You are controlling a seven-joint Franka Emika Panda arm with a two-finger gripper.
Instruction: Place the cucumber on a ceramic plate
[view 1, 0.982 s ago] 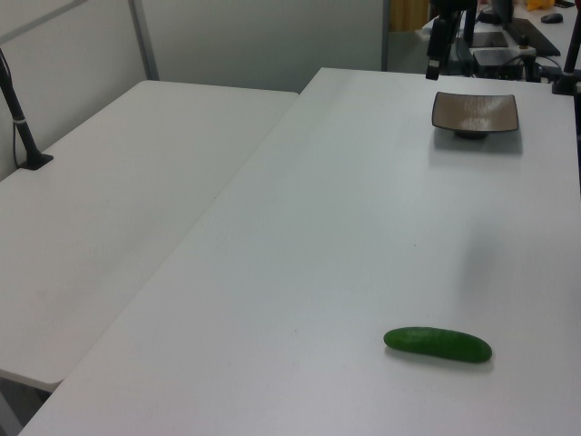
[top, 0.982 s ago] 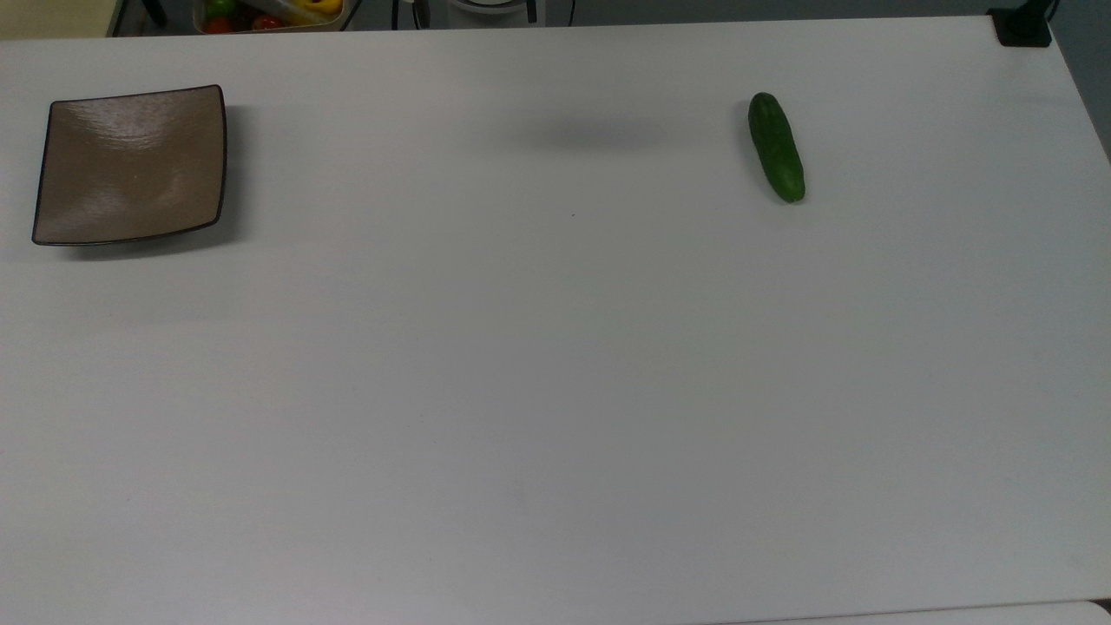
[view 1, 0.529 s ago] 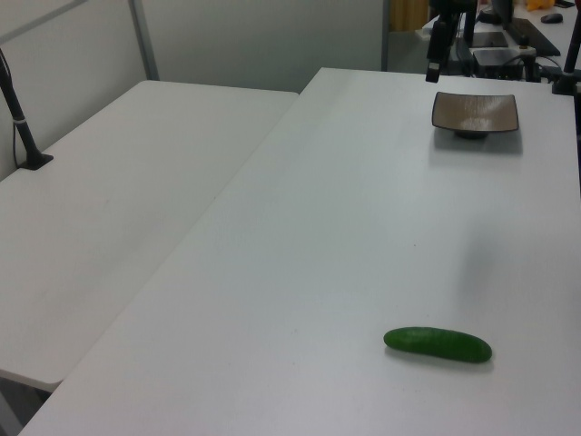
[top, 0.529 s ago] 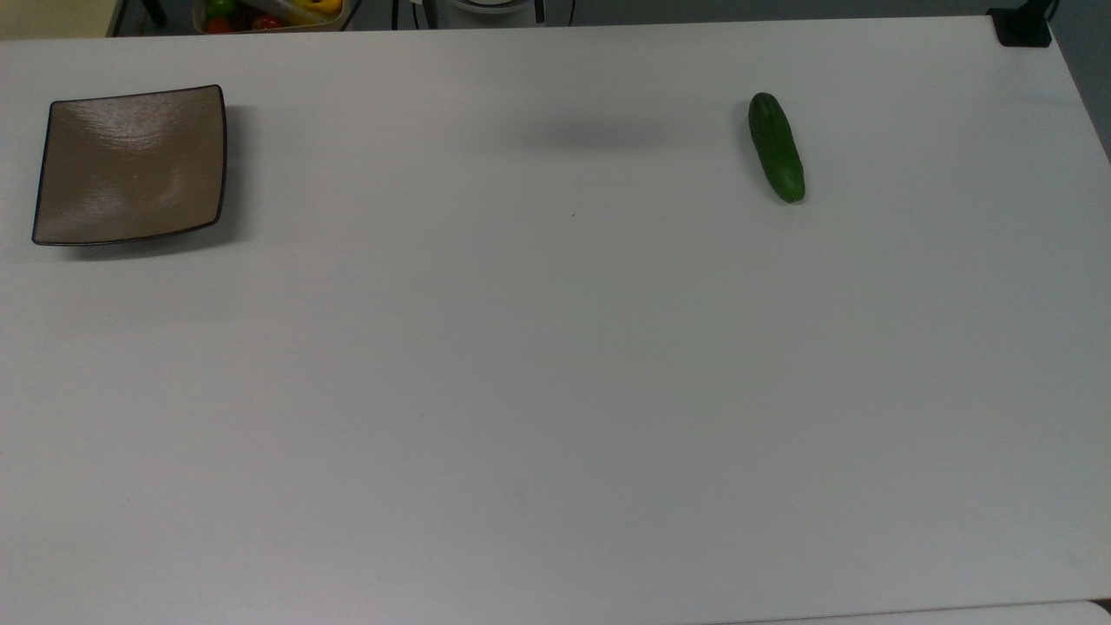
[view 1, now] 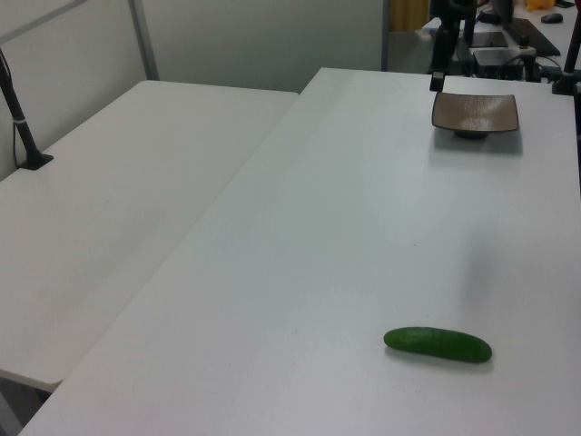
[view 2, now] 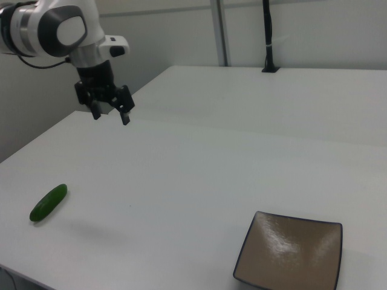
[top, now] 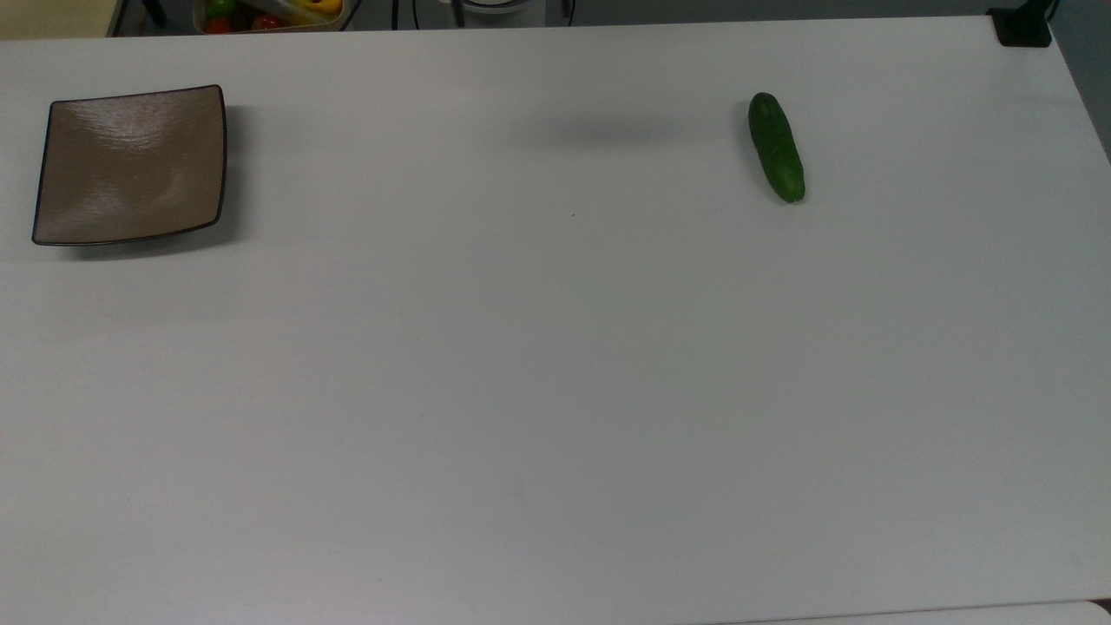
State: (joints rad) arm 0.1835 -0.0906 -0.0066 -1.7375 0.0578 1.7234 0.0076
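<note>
The dark green cucumber [top: 776,148] lies on the white table near the top view's far right, alone and untouched; it also shows low in the left view [view 1: 438,344] and at the right view's left [view 2: 48,202]. The square taupe ceramic plate [top: 130,165] sits bare at the top view's far left, far from the cucumber [view 1: 475,111] [view 2: 290,254]. My gripper [view 2: 110,115] hangs open in the air above the table, fingers pointing down and holding nothing, well above and beyond the cucumber. Its soft shadow [top: 603,132] falls between plate and cucumber.
A bin of colourful vegetables [top: 269,13] stands beyond the table's far edge in the top view. A black clamp [top: 1022,26] grips the top right corner. A second white table [view 1: 118,209] adjoins, with a black post [view 1: 23,118].
The gripper's shadow in the top view has slid slightly to the right. A dark hanging part at the top of the left view has dropped a little. Cucumber and plate have not moved.
</note>
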